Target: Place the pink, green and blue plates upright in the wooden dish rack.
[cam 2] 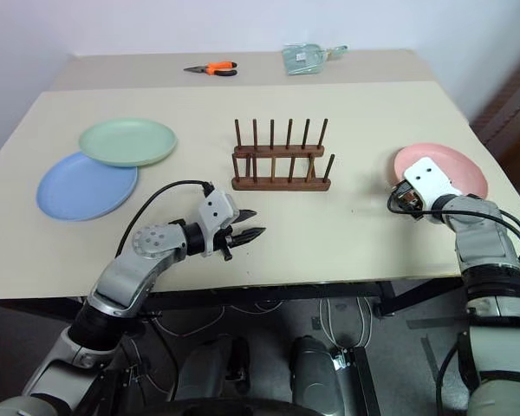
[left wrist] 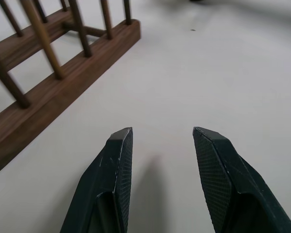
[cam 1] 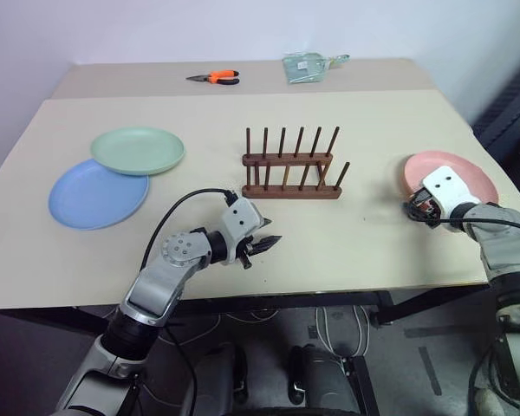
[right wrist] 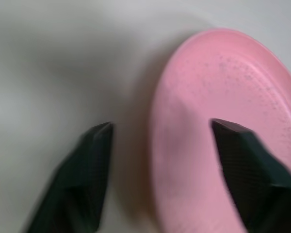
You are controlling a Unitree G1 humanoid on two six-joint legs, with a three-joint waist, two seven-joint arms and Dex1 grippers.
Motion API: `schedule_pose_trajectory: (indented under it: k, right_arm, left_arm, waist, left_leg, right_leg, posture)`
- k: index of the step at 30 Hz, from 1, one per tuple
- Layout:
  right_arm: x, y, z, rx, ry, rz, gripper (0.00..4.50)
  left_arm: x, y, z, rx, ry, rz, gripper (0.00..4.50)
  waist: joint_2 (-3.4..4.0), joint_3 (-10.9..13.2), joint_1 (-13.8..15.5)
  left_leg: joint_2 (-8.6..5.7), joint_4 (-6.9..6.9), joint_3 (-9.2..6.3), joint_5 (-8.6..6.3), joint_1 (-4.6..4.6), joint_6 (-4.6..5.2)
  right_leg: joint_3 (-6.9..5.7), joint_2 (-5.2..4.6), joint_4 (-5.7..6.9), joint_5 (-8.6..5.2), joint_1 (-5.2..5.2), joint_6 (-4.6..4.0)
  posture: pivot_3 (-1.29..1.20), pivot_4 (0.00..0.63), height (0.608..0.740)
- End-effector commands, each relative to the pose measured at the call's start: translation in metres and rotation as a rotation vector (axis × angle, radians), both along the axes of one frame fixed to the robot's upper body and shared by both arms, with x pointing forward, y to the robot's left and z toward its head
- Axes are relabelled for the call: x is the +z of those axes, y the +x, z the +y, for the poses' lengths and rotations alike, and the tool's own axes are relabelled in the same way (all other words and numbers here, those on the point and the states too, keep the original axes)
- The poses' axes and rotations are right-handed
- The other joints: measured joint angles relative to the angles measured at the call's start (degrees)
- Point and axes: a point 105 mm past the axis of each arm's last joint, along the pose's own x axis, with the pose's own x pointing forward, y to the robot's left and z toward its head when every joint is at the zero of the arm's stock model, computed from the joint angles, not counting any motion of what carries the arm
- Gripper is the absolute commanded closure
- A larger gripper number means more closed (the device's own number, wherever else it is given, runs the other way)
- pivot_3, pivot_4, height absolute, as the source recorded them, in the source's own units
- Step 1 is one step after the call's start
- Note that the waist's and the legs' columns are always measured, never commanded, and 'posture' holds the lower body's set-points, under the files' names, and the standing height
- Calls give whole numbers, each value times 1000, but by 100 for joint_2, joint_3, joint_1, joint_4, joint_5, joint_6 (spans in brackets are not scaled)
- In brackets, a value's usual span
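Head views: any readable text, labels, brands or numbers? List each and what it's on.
None readable.
Clear packet at the table's far edge: may carry print, too small and blurred to read.
Orange-handled pliers: no marking legible.
Pink plate, green plate, blue plate, wooden dish rack: plain, no text.

My wooden dish rack (cam 1: 292, 165) stands mid-table, its dark pegs upright and every slot bare. The green plate (cam 1: 138, 150) lies flat to its left, its edge overlapping the blue plate (cam 1: 95, 195) beneath. The pink plate (cam 1: 455, 173) lies flat far to the right.
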Motion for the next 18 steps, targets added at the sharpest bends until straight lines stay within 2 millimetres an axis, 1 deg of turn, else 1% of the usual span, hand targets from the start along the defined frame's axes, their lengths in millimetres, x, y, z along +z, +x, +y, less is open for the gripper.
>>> schedule_pose_trajectory:
  k: [1, 3, 5, 7, 8, 10, 11, 12, 14, 16, 17, 18]
  right_arm:
    - [10, 5, -5, -5, -28, -45, 3368]
    - [18, 7, -1, 15, -43, -85, 4393]
    - [40, 8, 10, 80, -89, -174, 4453]
    - [79, 7, 38, 195, -65, -337, 4453]
    - [100, 3, 52, 244, -3, -400, 4453]
    - [142, -10, 81, 342, 190, -486, 4453]
    - [161, -18, 92, 382, 318, -516, 4453]
    - [179, -27, 104, 427, 462, -536, 4453]
    - [212, -51, 130, 581, 774, -536, 4453]
    - [231, -72, 151, 727, 1018, -488, 4453]
    - [236, -77, 159, 770, 1103, -460, 4453]
    - [238, -78, 164, 781, 1165, -429, 4453]
  left_arm:
    - [11, -1, 3, 6, -10, -41, 2497]
    - [10, -1, 5, 17, -5, -40, 2497]
    - [9, 0, 8, 34, -6, -38, 2497]
    - [8, 0, 12, 49, -7, -29, 2497]
    - [8, -1, 15, 54, -8, -26, 2497]
    - [7, -1, 20, 71, -10, -20, 2497]
    - [6, -2, 22, 76, -9, -18, 2497]
    - [6, -2, 24, 80, -8, -16, 2497]
    - [5, -2, 28, 89, -8, -10, 2497]
    - [4, -1, 31, 91, -5, -8, 2497]
    - [4, -1, 31, 89, -6, -7, 2497]
    - [5, 0, 31, 87, -7, -7, 2497]
  waist:
    - [0, 0, 5]
    - [2, 1, -5]
    - [4, 2, -12]
    - [12, 7, -30]
    - [20, 11, -40]
    - [33, 16, -44]
    - [33, 16, -27]
    - [33, 16, -11]
    - [32, 16, 11]
    - [30, 15, 51]
    - [29, 14, 68]
    - [29, 14, 82]
  left_leg:
    - [0, 0, 0, 0, -1, 0]
    - [0, 0, 0, 0, -1, 0]
    - [0, 0, 0, 0, 0, 0]
    - [2, -1, 0, 1, 0, -2]
    - [3, -3, 1, 2, 0, -3]
    - [5, -5, 0, 3, 0, -6]
    - [6, -5, 0, 4, 0, -7]
    - [7, -4, -2, 4, 0, -7]
    - [7, -3, -6, 3, -1, -7]
    - [6, -3, -17, -1, -4, -4]
    - [6, -3, -19, -5, -4, -1]
    - [5, -4, -20, -7, -4, 2]
  right_leg:
    - [0, 0, 0, 0, 0, 0]
    - [0, 0, 0, 0, 0, 1]
    - [0, 0, 1, 0, 0, 1]
    - [1, 1, 2, 0, -2, 1]
    - [2, 1, 2, 0, -4, 1]
    - [5, 2, 5, 0, -8, 1]
    - [5, 2, 7, 0, -8, 1]
    - [3, 2, 7, 0, -7, 0]
    - [1, -1, 5, 1, -6, -1]
    - [-5, -6, 0, 1, -4, -1]
    - [-7, -8, -4, 0, -3, -2]
    - [-7, -11, -7, 0, -2, -2]
  posture:
    - [0, 150, 740]
    - [0, 150, 740]
    - [0, 150, 740]
    - [0, 150, 740]
    - [0, 150, 740]
    - [0, 150, 740]
    - [0, 150, 740]
    - [0, 150, 740]
    - [0, 150, 740]
    - [0, 150, 740]
    - [0, 150, 740]
    - [0, 150, 740]
